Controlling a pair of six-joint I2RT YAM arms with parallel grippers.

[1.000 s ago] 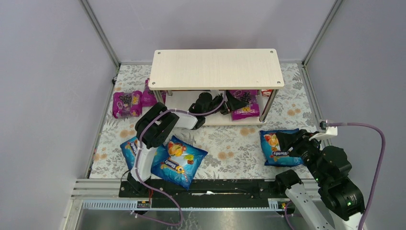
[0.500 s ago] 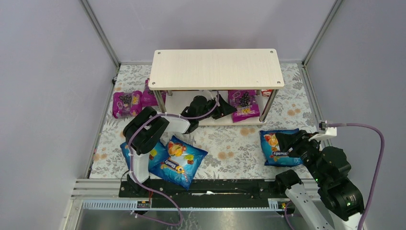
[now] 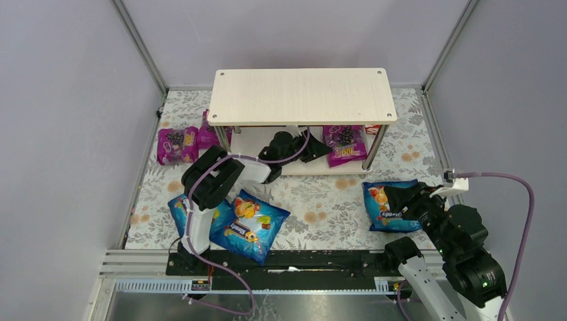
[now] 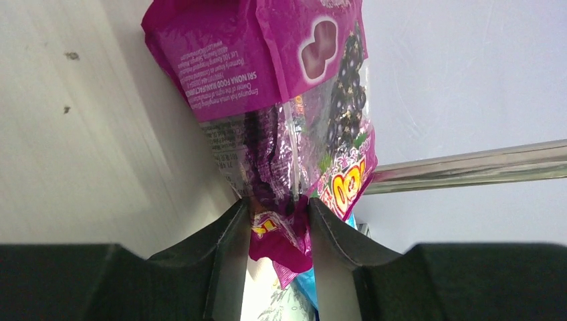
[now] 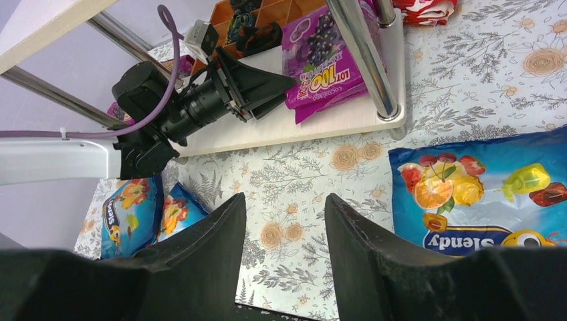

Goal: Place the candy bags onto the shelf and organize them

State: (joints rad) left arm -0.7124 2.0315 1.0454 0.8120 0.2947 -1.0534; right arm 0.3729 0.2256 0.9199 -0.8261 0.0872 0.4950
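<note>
The shelf (image 3: 301, 95) stands at the back of the floral mat. On its lower board lies a magenta candy bag (image 3: 346, 144), seen close in the left wrist view (image 4: 281, 80). My left gripper (image 4: 276, 204) reaches under the top board and is shut on that bag's crumpled near edge; both fingers touch the foil. Two more magenta bags (image 3: 175, 144) lie left of the shelf. Two blue bags (image 3: 254, 224) overlap near the left arm's base. A third blue bag (image 5: 481, 194) lies beneath my right gripper (image 5: 284, 200), which hangs open over the mat.
A silver corner post (image 5: 364, 57) stands just right of the gripped bag. A red-and-white packet (image 5: 428, 10) lies behind the shelf's right end. Grey enclosure walls close in both sides and the back. The left arm's cable (image 3: 231, 157) loops beside the shelf front.
The left jaws have narrowed from wide open onto the magenta bag's edge. The bag has slid a little right and back on the lower board. The right arm has barely moved.
</note>
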